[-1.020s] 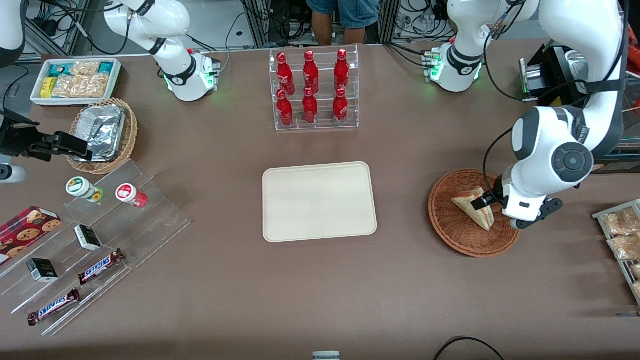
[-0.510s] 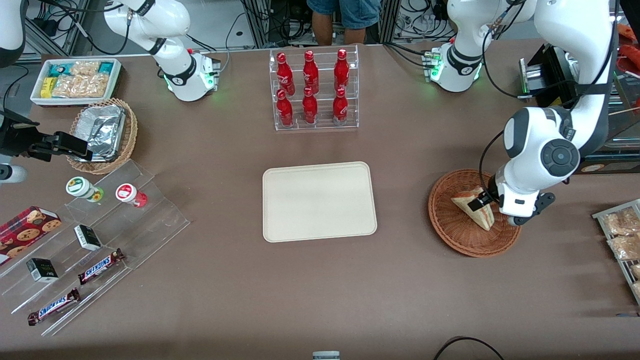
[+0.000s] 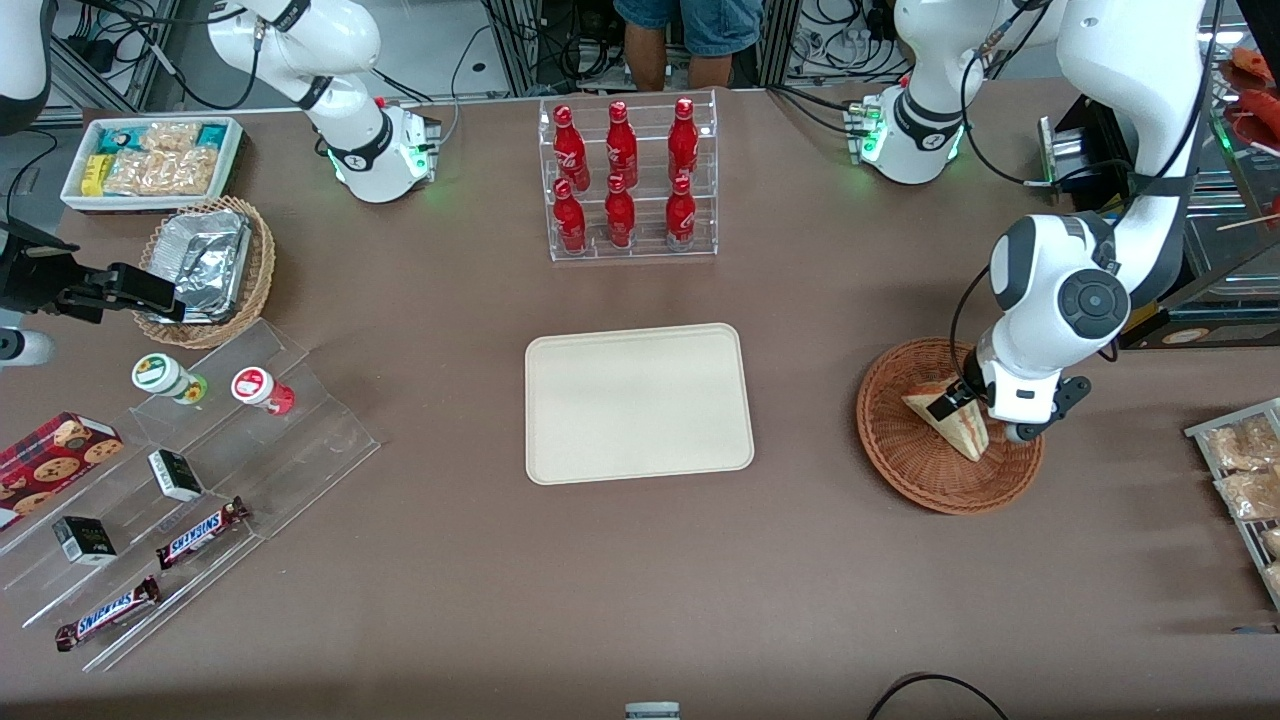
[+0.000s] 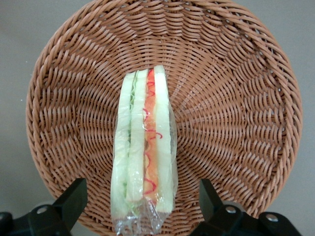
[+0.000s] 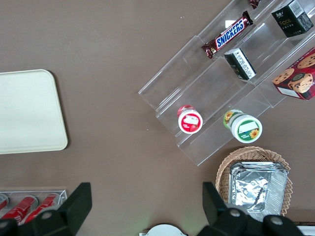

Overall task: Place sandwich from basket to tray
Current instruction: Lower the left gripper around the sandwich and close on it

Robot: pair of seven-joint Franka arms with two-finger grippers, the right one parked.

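Observation:
The sandwich [image 3: 955,422], a wrapped wedge of pale bread, lies in the reddish-brown wicker basket [image 3: 900,462] toward the working arm's end of the table. My left gripper [image 3: 964,408] hangs low over the basket, open, with one finger above each side of the sandwich [image 4: 145,147] and a gap between each finger and the bread. Both black fingertips [image 4: 74,195] stand well above the basket's weave [image 4: 236,98]. The gripper [image 4: 140,197] is still above the wrapper's end. The cream tray [image 3: 638,402] lies bare at the table's middle, beside the basket.
A clear rack of red bottles [image 3: 630,180] stands farther from the camera than the tray. A tray of snack packets [image 3: 1245,470] sits at the working arm's table edge. Acrylic steps with snacks [image 3: 180,470], a tan basket with foil [image 3: 210,265] and a white bin [image 3: 150,160] are toward the parked arm's end.
The left arm's wrist has shifted a little toward the tray and away from the camera, bringing the open gripper down above the sandwich. The sandwich and basket have not moved.

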